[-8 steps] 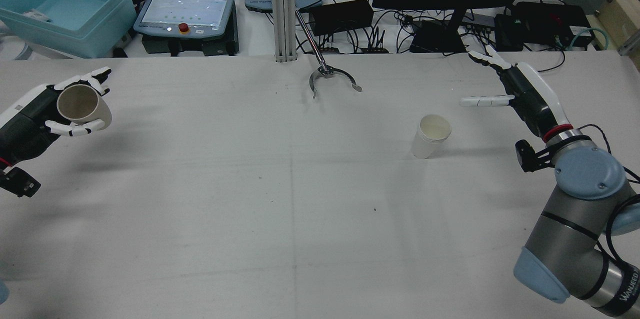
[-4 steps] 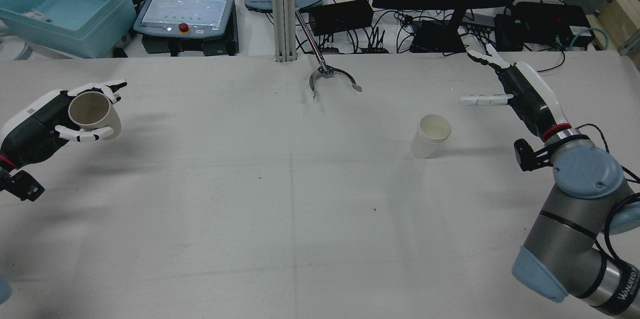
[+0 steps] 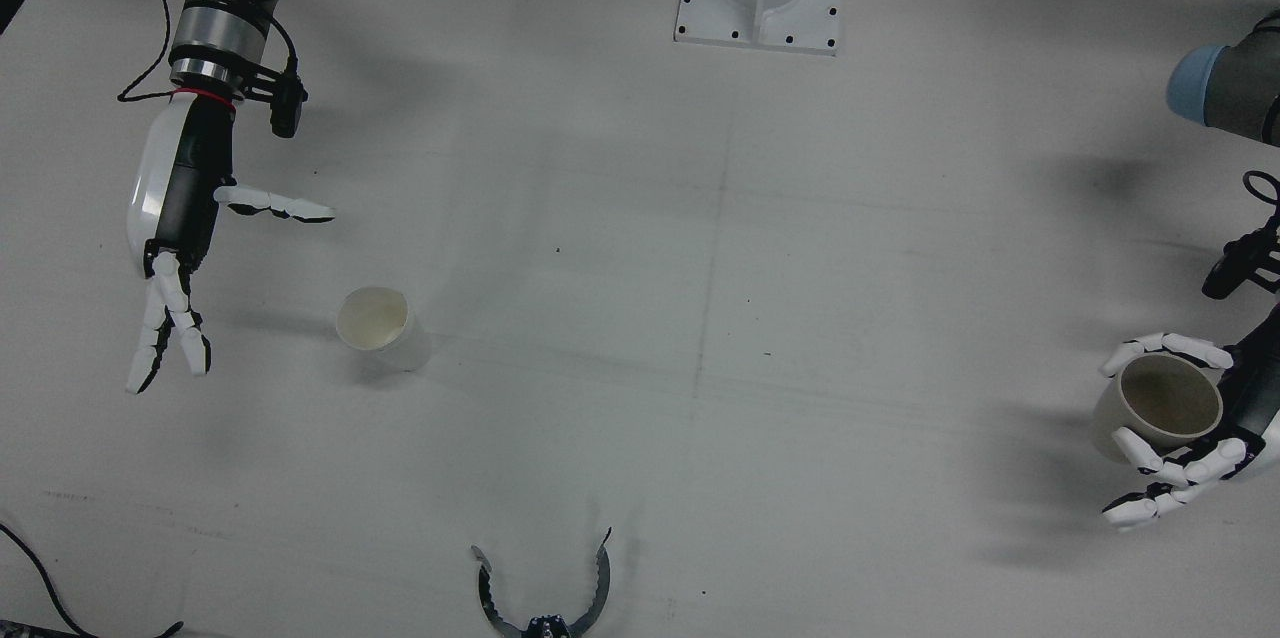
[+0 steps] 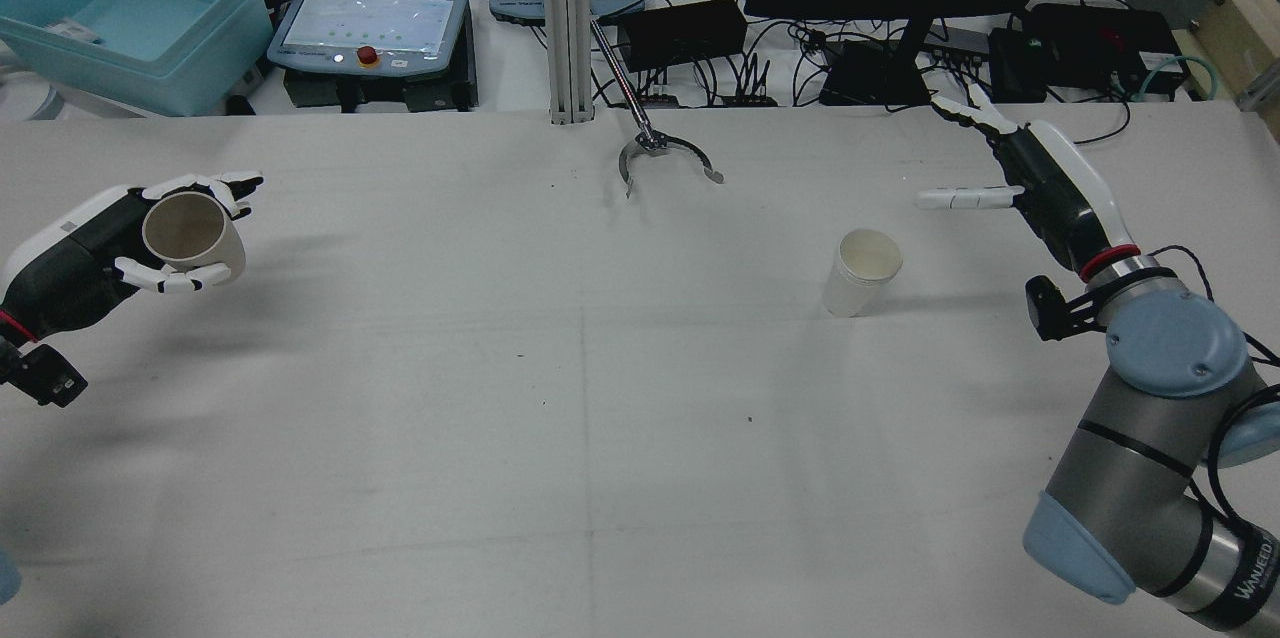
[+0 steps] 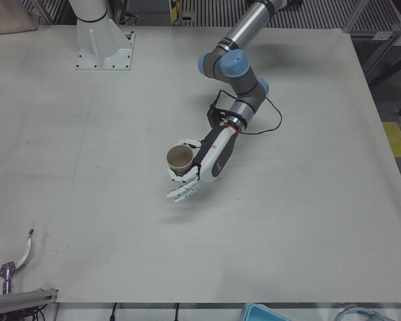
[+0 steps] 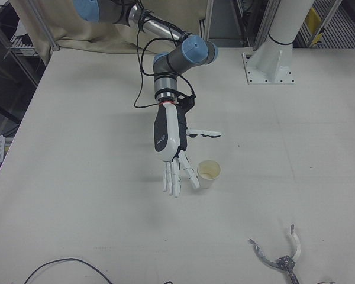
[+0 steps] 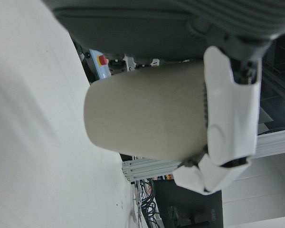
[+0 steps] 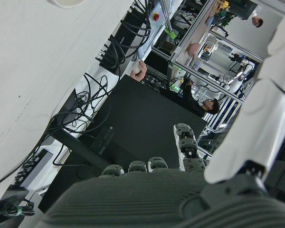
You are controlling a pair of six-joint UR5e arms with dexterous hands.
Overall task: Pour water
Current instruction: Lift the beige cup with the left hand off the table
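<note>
We grasp the beige cup [image 4: 193,236] in our left hand [image 4: 110,248], ready for pouring; our right hand [image 4: 1040,188] stays released near the white cup [image 4: 862,272].

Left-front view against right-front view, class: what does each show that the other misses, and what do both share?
Only the left-front view shows the left robot hand holding a tan cup upright above the table.

Only the right-front view shows the right robot hand, open and empty, beside a white cup standing on the table.

Both show the white table and the metal claw tool near its operators' edge.
</note>
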